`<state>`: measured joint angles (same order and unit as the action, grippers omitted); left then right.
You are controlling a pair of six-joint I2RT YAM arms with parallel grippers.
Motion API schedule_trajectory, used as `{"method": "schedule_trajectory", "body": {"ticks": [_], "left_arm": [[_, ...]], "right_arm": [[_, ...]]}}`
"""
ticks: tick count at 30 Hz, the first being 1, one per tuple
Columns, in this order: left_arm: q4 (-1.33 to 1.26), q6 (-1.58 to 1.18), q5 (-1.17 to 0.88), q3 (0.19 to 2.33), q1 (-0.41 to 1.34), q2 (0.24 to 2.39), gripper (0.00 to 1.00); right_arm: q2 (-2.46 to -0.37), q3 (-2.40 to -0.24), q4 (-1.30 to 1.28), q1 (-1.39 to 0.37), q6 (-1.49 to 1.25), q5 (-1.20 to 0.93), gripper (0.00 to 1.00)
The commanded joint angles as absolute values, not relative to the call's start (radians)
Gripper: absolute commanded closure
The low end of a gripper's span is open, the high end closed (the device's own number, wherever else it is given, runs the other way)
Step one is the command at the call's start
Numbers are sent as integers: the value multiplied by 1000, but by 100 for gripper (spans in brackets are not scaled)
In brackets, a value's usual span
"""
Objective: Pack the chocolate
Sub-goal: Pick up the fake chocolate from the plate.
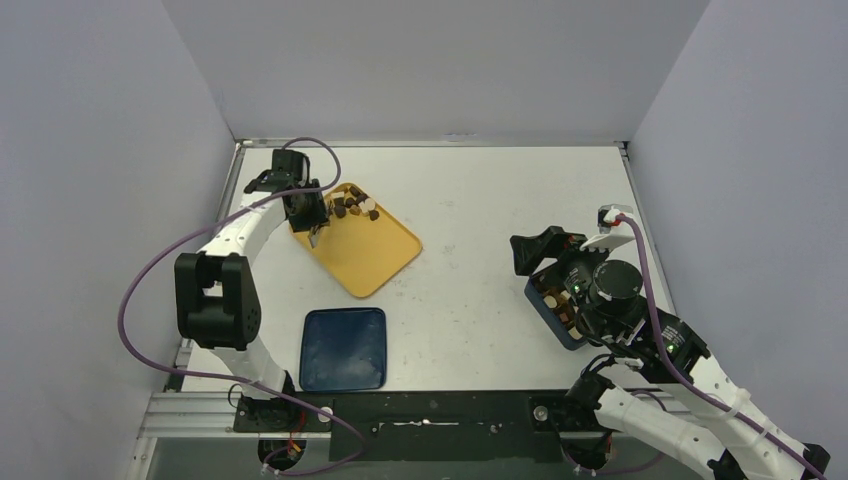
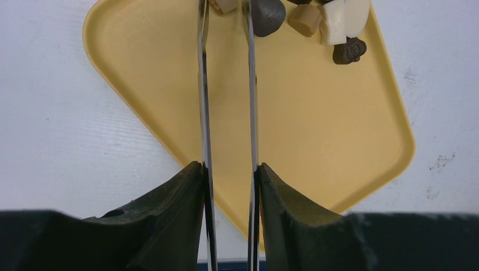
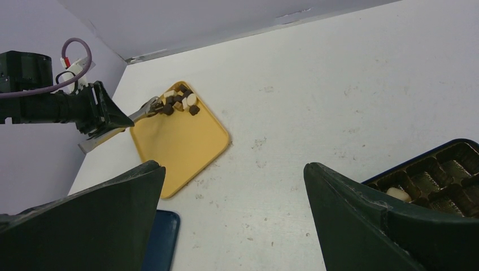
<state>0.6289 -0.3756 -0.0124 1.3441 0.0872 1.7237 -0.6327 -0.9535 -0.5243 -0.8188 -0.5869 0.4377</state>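
Left wrist view: the left end effector [image 2: 229,175] clamps metal tongs [image 2: 204,113], whose tips reach the chocolate [image 2: 333,25] heaped at the far corner of the yellow tray [image 2: 316,147]. The pieces look light, hard and probably slippery, so nip one gently across its flat sides. The right end effector [image 3: 234,169] is spread wide and empty beside the compartmented box [image 3: 429,155].

Robot lab test cell: plain white panel walls [image 1: 430,70] box in a white tabletop [image 1: 500,200], aluminium frame rail [image 1: 190,412] at the near edge, loose purple cable [image 1: 128,300].

chocolate [image 1: 352,207] at the far corner of the tray [image 1: 378,258], lid [image 1: 343,348] nearer, box [image 1: 548,315] well right
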Motion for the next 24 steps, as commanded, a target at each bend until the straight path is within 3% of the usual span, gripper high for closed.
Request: {"method": "schedule_trajectory", "body": {"ticks": [1, 24], "left_arm": [[604, -358, -8, 1397, 89, 1731, 65], [683, -364, 50, 1379, 172, 1584, 78]], "right_arm": [[-620, -966, -487, -816, -581, 462, 0], [-565, -977, -547, -817, -615, 476, 0]]}}
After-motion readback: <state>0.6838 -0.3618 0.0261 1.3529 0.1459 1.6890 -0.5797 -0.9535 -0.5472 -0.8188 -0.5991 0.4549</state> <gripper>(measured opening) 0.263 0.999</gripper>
